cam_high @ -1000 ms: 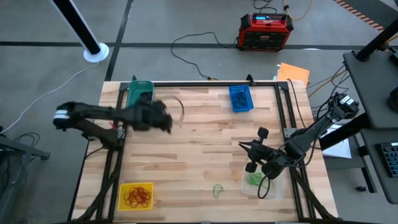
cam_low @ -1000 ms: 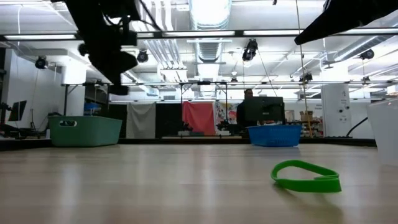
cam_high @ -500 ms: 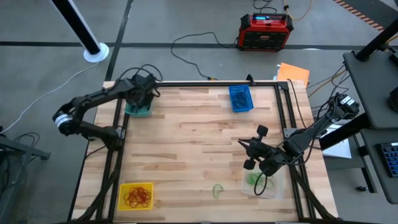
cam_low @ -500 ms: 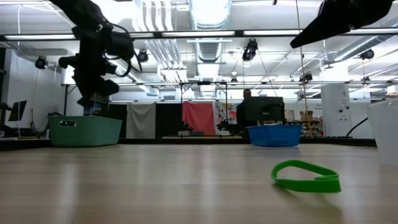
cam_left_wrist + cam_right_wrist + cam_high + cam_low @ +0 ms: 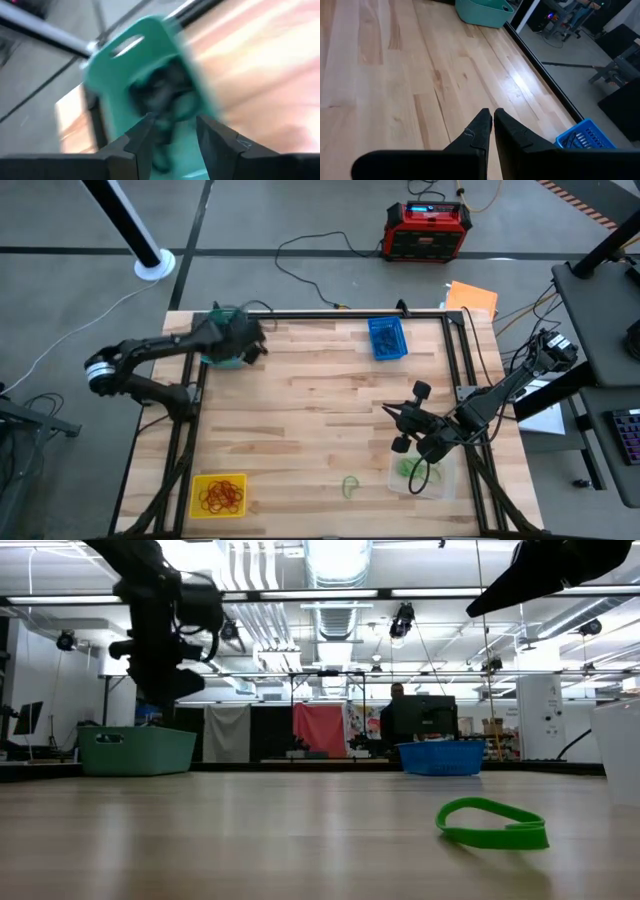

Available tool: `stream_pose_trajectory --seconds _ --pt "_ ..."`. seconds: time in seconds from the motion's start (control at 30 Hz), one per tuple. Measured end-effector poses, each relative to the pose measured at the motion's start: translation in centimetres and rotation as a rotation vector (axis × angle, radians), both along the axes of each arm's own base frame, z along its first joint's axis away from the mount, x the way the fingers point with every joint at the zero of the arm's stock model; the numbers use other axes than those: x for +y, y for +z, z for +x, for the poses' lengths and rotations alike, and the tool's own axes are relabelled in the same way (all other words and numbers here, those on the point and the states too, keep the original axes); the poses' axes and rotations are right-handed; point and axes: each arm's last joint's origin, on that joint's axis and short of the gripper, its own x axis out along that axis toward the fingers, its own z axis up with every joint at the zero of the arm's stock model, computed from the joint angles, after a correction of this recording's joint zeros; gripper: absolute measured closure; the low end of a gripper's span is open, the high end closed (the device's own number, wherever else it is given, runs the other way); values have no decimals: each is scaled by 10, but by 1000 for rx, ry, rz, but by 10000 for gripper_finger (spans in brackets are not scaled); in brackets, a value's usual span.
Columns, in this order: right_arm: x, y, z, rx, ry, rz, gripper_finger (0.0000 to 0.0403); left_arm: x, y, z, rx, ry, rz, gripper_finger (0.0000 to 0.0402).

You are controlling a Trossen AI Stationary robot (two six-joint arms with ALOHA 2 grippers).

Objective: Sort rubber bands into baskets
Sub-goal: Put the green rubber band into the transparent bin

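My left gripper (image 5: 240,345) hovers open and empty over the teal basket (image 5: 213,357) at the table's far left corner. Its wrist view shows the two fingers apart (image 5: 175,122) above the teal basket (image 5: 115,70), which holds dark bands (image 5: 162,95). My right gripper (image 5: 392,415) is shut and empty above the table's right half, beside the clear basket (image 5: 420,475) with green bands in it. One green rubber band (image 5: 350,485) lies flat on the table near the front edge; it also shows in the low view (image 5: 492,823).
The yellow basket (image 5: 218,494) with red-orange bands stands at the near left corner. The blue basket (image 5: 387,338) stands at the far edge, right of middle. A red-and-black box (image 5: 428,230) and cables lie on the floor beyond the table. Bare wood fills the table's middle.
My left gripper has swung from above the table, right of the teal basket, toward the far left corner and over that basket, then shifted a little back to the right. A thin black loop that showed beside it a second ago still shows beside it, over the table's far edge.
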Motion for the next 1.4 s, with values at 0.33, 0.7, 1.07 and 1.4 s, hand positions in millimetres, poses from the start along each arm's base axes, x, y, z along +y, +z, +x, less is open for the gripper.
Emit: stream_pose_trajectory --seconds 0.33,0.7,1.07,1.4 --pt "1 3 3 -57 -17 59 385 -141 -10 38 -324 -594 37 274" --pt "-2 25 31 -170 168 232 385 -250 0 39 -533 -935 232 274" --pt "21 15 67 131 235 311 385 -275 -2 64 -394 -1017 345 274" --pt "58 -11 116 466 330 432 385 -280 -5 72 -341 -1014 378 274"
